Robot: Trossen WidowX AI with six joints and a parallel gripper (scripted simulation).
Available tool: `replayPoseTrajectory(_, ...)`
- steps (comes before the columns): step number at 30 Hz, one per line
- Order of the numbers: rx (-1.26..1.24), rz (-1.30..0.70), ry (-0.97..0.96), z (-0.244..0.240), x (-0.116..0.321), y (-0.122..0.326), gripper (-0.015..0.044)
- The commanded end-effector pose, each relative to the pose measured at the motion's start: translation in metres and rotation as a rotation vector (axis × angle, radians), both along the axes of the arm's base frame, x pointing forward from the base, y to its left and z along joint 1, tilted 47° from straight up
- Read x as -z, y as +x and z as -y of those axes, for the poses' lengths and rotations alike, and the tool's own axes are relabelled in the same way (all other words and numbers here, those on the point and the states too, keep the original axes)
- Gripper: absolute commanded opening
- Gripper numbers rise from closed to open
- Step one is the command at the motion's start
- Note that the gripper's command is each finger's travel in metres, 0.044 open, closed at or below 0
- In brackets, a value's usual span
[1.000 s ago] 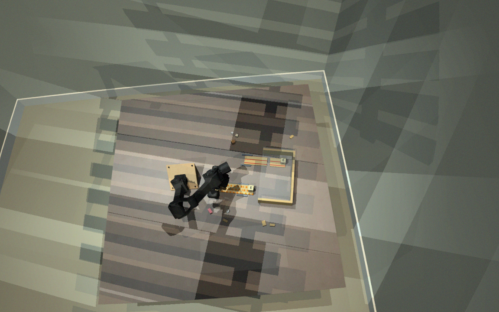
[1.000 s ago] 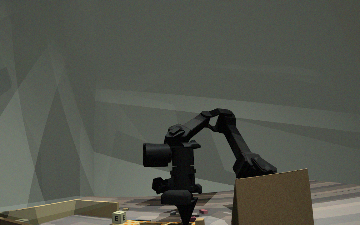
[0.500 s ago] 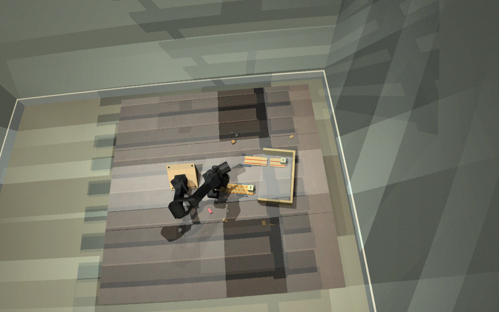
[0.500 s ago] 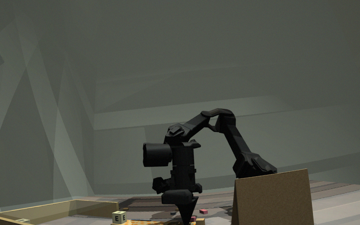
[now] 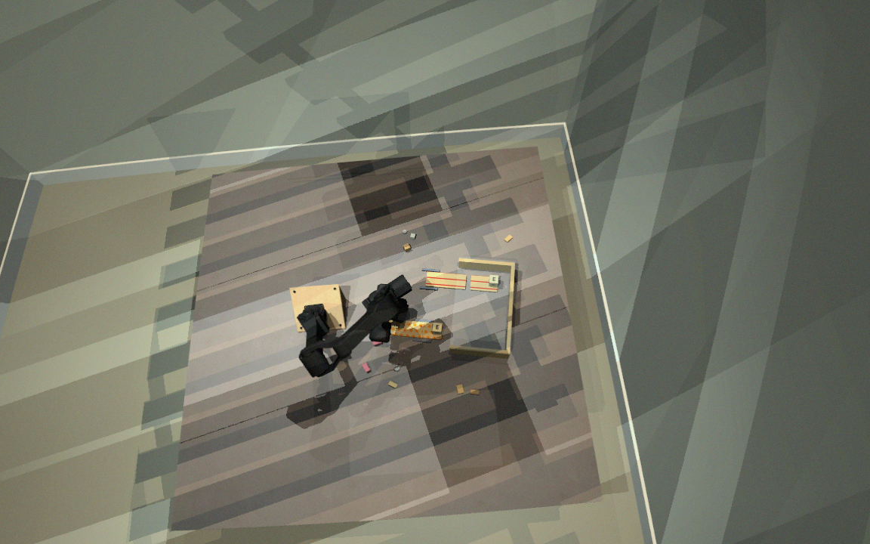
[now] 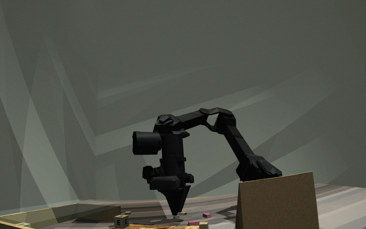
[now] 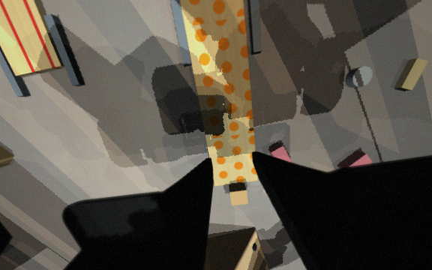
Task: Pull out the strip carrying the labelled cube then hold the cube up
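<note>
Black end effector [image 6: 175, 214] [image 7: 232, 160], tips apart, nothing gripped, above the near end of the flat orange-dotted strip [image 5: 414, 330] [image 7: 227, 90]. Strip in 1 piece, outside the pale U-shaped wooden frame [image 5: 511, 310] [image 6: 10, 214]; white cube marked E [image 5: 436, 328] [image 6: 121, 221] on its far end. Red-lined strip [image 5: 445, 280] [image 7: 25, 35]: 2 pieces, 1 inside frame, carrying another E cube [image 5: 493, 279].
</note>
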State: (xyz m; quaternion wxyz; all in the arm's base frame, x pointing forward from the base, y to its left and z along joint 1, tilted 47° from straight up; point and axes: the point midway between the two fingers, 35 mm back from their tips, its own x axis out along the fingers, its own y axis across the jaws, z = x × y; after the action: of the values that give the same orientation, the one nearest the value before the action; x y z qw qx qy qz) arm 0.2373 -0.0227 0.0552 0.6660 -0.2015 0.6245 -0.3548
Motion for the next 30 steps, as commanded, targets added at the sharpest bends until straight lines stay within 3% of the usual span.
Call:
replayPoseTrajectory(1,-0.004,-0.003,-0.005,0.001,-0.003,0.015,0.0263)
replayPoseTrajectory(8,-0.004,-0.002,-0.005,0.003,-0.009,0.041,0.0440)
replayPoseTrajectory(30,-0.004,0.002,-0.005,0.008,-0.028,0.124,0.0440)
